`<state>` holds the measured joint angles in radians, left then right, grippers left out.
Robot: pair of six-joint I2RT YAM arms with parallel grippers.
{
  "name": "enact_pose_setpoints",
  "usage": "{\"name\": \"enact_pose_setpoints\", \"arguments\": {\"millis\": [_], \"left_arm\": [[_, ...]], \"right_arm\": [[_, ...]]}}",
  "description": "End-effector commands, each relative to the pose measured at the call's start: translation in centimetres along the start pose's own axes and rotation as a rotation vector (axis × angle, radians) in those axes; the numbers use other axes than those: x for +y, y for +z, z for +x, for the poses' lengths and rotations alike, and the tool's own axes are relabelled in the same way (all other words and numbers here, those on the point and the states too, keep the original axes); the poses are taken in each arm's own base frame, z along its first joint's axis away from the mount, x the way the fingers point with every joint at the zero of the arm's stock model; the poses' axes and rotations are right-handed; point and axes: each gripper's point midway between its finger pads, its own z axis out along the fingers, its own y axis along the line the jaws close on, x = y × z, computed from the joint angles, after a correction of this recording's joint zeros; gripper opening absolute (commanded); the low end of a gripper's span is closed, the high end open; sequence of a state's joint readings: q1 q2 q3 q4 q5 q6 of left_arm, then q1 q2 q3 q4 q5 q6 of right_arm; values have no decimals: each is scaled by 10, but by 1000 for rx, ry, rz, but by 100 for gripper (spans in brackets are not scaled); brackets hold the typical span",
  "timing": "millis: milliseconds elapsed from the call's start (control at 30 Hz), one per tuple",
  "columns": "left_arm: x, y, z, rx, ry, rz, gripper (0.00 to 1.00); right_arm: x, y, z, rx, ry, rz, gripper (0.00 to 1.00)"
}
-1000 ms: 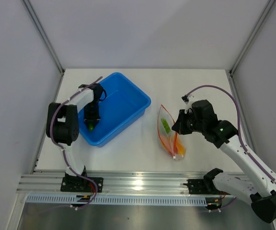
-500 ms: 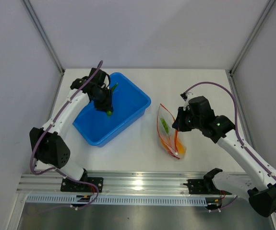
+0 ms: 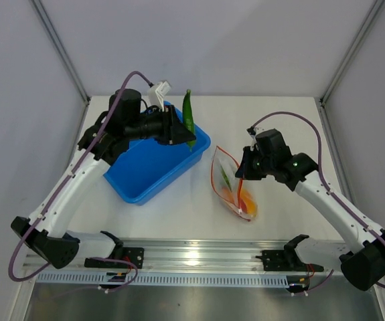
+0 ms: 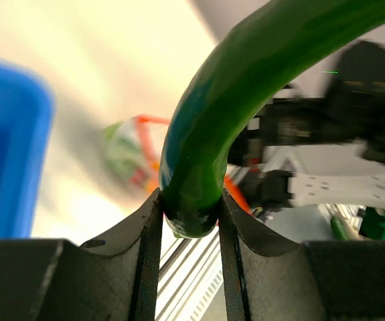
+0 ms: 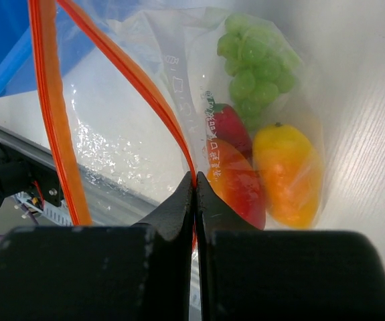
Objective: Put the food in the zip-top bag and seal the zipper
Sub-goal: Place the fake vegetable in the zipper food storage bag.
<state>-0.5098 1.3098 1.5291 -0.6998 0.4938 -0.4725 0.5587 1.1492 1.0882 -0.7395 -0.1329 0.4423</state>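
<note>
My left gripper (image 3: 179,134) is shut on a long green pepper (image 3: 189,117), held in the air over the blue tray's right corner; the pepper (image 4: 246,80) curves up out of the jaws in the left wrist view. The clear zip-top bag (image 3: 229,184) stands on the table with its mouth spread open. My right gripper (image 3: 241,175) is shut on the bag's red-orange zipper (image 5: 135,80) strip at one lip. Inside the bag lie a bunch of green grapes, a red piece (image 5: 236,180) and a yellow-orange piece (image 5: 287,170).
A blue plastic tray (image 3: 179,164) sits at the left of the table under the left arm. Grey walls enclose the table on three sides. A metal rail (image 3: 192,257) runs along the near edge by the arm bases.
The left arm lifted the green pepper out of the blue tray and swung it up and right toward the bag. The right gripper shifted slightly left, and the bag's mouth gapes wider.
</note>
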Motion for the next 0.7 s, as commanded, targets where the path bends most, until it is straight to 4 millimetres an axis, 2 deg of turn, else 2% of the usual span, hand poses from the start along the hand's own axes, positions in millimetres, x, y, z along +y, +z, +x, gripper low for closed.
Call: {"name": "enact_pose_setpoints", "arguments": {"millis": [0,33,333,433,500,533,667], "left_arm": [[-64,-11,-18,-88,86,255,1],[-76,-10,-17,-88,112,301,1],[-125,11,-4,-40,171,454,0],[-123,28,5,-11,171,441,1],[-122,36,3,-31,152,435,1],[-114,44,11,-8,131,426,1],[-104,62,25,26,107,412,0]], "right_arm": [[14,-10,-20,-47,31,-35,0],[16,-11,-22,-51,36,-40,0],[32,-31,-37,-79,69,-79,0],[38,-36,-41,-79,80,-100,0],[39,-38,-41,-80,87,-105,0],[38,-39,-40,-79,88,-102,0],[35,-43,-37,-86,96,-97,0]]}}
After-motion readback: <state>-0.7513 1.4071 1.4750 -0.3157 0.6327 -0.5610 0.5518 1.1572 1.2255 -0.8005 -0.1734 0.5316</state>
